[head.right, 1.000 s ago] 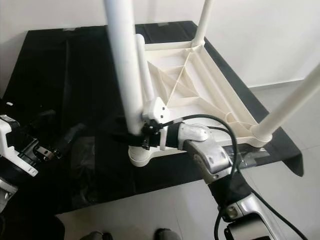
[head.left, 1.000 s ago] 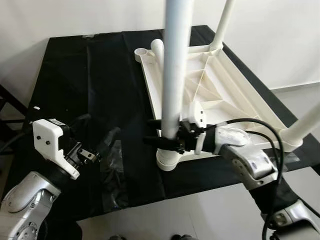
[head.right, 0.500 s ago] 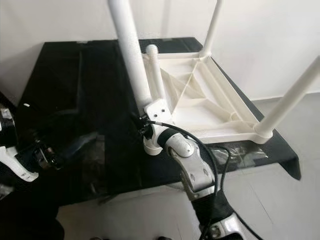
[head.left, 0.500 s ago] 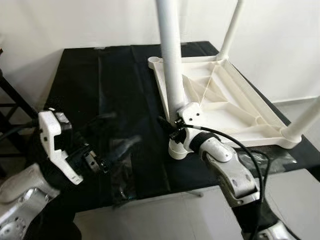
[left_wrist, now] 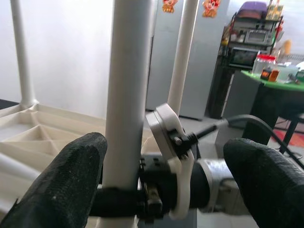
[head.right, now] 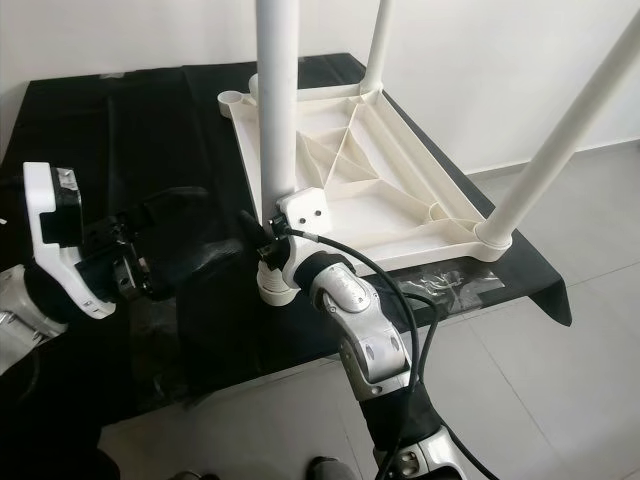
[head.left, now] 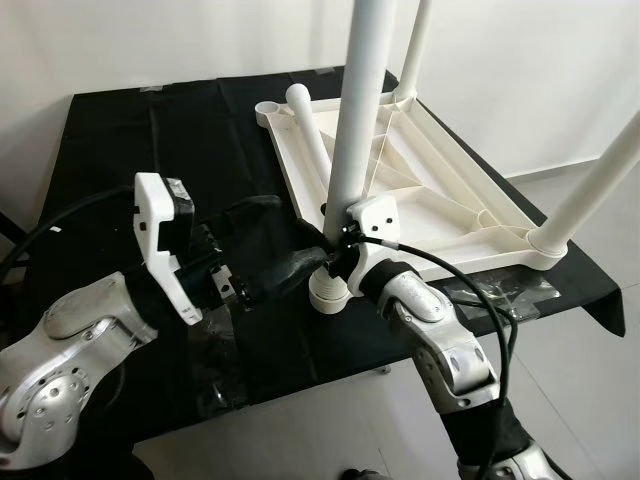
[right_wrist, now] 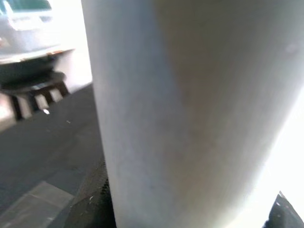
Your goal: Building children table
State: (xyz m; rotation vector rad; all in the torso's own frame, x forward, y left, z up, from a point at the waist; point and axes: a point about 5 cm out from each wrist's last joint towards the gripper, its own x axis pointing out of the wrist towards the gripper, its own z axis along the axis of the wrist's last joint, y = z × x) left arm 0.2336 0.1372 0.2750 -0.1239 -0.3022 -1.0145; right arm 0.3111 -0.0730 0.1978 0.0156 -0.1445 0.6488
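Left hand (head.left: 285,250) fingers spread, right hand (head.left: 330,245) clamped, arms converging

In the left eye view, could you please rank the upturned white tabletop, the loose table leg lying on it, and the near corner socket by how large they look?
1. Upturned white tabletop, by far the largest.
2. Loose table leg lying on it.
3. Near corner socket, smallest, though partly hidden behind the right end effector, so its full extent is unsure.
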